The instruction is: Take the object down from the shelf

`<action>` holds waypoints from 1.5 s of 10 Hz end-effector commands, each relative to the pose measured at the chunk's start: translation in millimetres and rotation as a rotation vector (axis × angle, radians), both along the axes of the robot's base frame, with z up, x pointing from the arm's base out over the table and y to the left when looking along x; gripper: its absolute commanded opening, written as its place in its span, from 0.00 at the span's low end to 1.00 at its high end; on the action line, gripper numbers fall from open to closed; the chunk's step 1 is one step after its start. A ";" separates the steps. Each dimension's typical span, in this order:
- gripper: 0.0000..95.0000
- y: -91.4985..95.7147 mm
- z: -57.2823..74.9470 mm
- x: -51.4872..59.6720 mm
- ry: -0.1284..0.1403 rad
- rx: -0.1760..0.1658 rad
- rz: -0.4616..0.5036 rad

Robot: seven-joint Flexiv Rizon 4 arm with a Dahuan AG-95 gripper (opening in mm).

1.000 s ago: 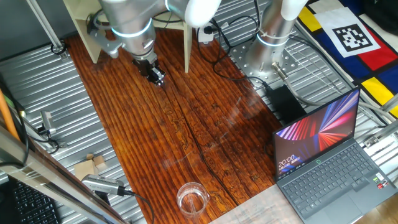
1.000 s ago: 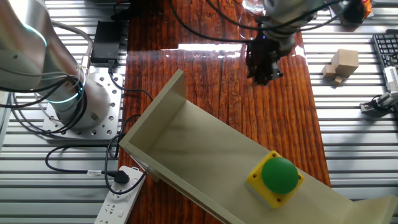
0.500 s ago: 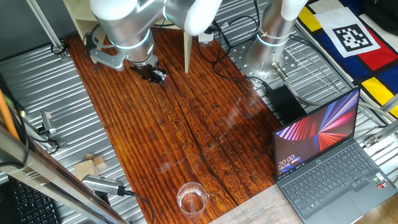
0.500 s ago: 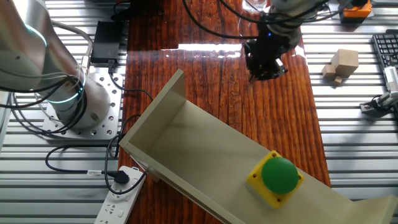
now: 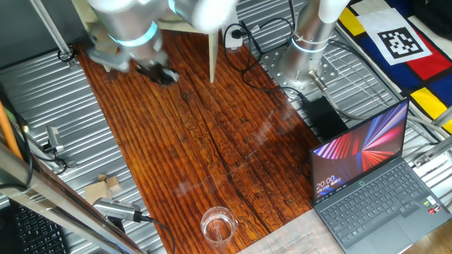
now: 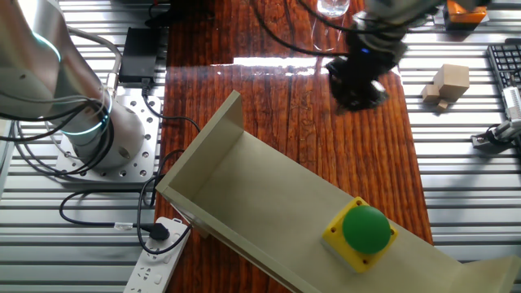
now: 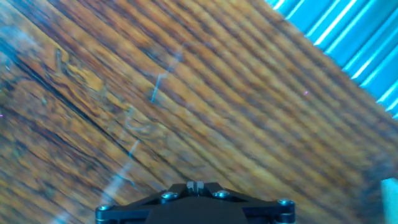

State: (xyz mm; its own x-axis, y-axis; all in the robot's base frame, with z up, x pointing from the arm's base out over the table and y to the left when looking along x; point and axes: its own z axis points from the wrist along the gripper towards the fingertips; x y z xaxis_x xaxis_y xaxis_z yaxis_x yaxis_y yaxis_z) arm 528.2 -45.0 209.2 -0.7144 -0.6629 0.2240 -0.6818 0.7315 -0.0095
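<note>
In the other fixed view, the shelf is a cream flat-board unit lying across the near half of the frame, with an upright side panel at its left end. On its top board, toward the right, sits the object: a small yellow square box with a round green dome button covering most of its top. It rests flat on the board, with nothing touching it.

Farther back and to the right of centre, the gripper hangs blurred over the dark striped wooden table, well apart from the object. Its jaws are too smeared to tell how wide they stand, and nothing is seen in them. The hand view shows blurred wood grain and some blue-lit metal slats beyond the gripper's base.

Pale wooden blocks lie on the metal surface at far right.
</note>
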 end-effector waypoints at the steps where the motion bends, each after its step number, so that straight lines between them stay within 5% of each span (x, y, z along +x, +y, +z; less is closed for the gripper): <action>1: 0.00 -50.3 42.9 16.6 0.008 0.003 0.070; 4: 0.00 -92.4 61.7 19.6 0.012 0.010 0.106; 5: 0.20 -97.3 63.8 19.4 0.014 0.010 0.115; 6: 0.20 -112.0 69.9 18.3 0.020 0.018 0.146; 7: 0.40 -121.8 74.2 16.9 0.022 0.028 0.171; 8: 0.40 -124.1 76.0 16.3 0.023 0.031 0.179; 9: 0.60 -131.2 80.6 14.4 0.026 0.020 0.191; 12: 0.60 -156.1 90.9 7.6 0.022 0.018 0.168; 13: 0.80 -161.4 92.7 5.9 0.020 0.018 0.165; 15: 0.80 -170.6 96.3 2.5 0.016 0.017 0.164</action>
